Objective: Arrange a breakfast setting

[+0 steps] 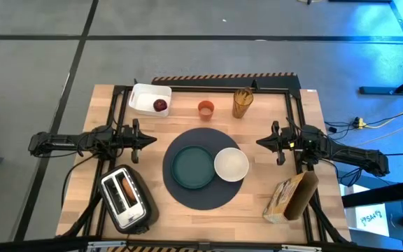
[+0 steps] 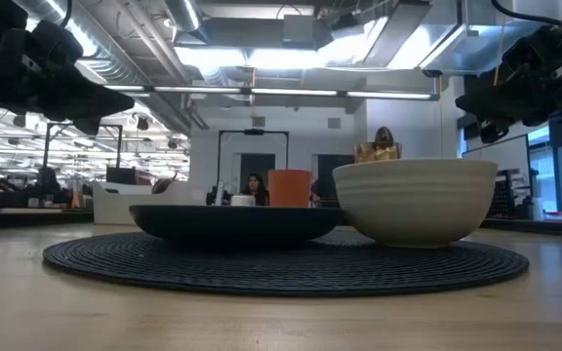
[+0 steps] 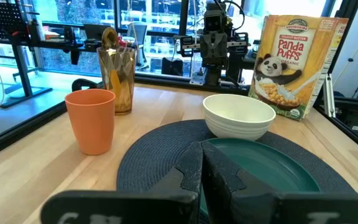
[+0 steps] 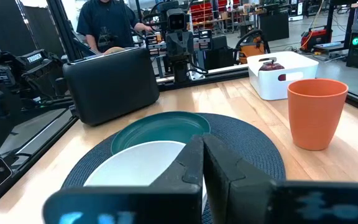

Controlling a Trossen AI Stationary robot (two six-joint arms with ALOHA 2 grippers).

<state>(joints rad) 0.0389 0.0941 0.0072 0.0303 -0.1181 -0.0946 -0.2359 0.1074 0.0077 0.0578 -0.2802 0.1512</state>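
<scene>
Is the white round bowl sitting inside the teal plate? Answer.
No: the white round bowl rests on the large dark-grey woven mat beside the teal plate.

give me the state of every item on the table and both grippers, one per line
mat: flat, under plate and bowl
teal plate: upright, empty
white bowl: upright, empty, beside plate
orange cup: upright, off the mat
dark red fruit: in white bin
bagel: in toaster slot
glass: upright, holding cutlery
cereal box: standing, top open
left gripper: shut, empty
right gripper: shut, empty
</scene>
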